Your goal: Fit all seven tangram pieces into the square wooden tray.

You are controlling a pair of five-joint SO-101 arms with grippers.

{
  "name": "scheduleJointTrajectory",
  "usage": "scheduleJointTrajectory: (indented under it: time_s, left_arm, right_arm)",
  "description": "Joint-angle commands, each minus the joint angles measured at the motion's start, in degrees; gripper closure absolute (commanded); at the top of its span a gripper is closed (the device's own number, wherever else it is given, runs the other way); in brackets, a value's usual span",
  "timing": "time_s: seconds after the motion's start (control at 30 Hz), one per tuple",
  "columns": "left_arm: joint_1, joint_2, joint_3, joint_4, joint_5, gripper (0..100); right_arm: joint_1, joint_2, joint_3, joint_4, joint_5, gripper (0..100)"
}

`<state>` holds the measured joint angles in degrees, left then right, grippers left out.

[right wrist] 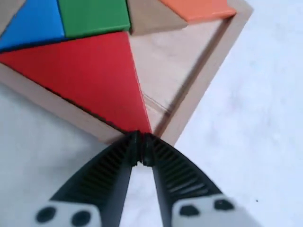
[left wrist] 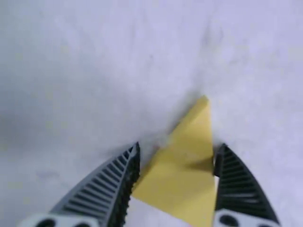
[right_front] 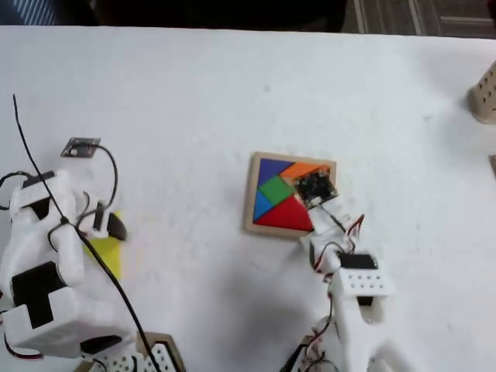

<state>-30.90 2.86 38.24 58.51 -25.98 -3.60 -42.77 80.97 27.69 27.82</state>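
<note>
The square wooden tray (right_front: 254,194) lies mid-table and holds blue (right_front: 270,170), green (right_front: 276,190), orange (right_front: 304,168) and red (right_front: 285,214) pieces. A patch of bare tray floor (right wrist: 177,61) shows beside the red triangle (right wrist: 85,71). My right gripper (right wrist: 140,147) is shut with nothing in it, its tips at the tray's rim by the red triangle's point. At the far left a yellow triangle (left wrist: 184,175) sits low over the table. My left gripper (left wrist: 175,163) is shut on it, one finger against each side. From above, the yellow triangle (right_front: 108,252) shows under the left arm.
A small grey board (right_front: 80,147) on a black cable lies behind the left arm. A wooden block (right_front: 484,97) stands at the far right edge. Another wooden object (right_front: 161,350) sits at the front by the arm bases. White table spreads between the arms.
</note>
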Motion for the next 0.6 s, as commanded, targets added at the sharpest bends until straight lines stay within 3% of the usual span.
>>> scheduleJointTrajectory:
  time_s: [0.0, 0.17, 0.57]
  left_arm:
    - [1.36, -1.63, 0.44, 0.88, -0.62, 76]
    - [1.98, -1.63, 0.44, 1.41, -0.44, 76]
    - [1.89, -1.63, 0.26, 1.76, -0.88, 76]
  right_arm:
    - [1.63, 7.6, -5.98, -1.19, -0.79, 98.1]
    - [1.8, 15.96, -11.69, -0.13, -1.67, 98.1]
    - [2.33, 16.31, -12.57, 1.63, -2.37, 98.1]
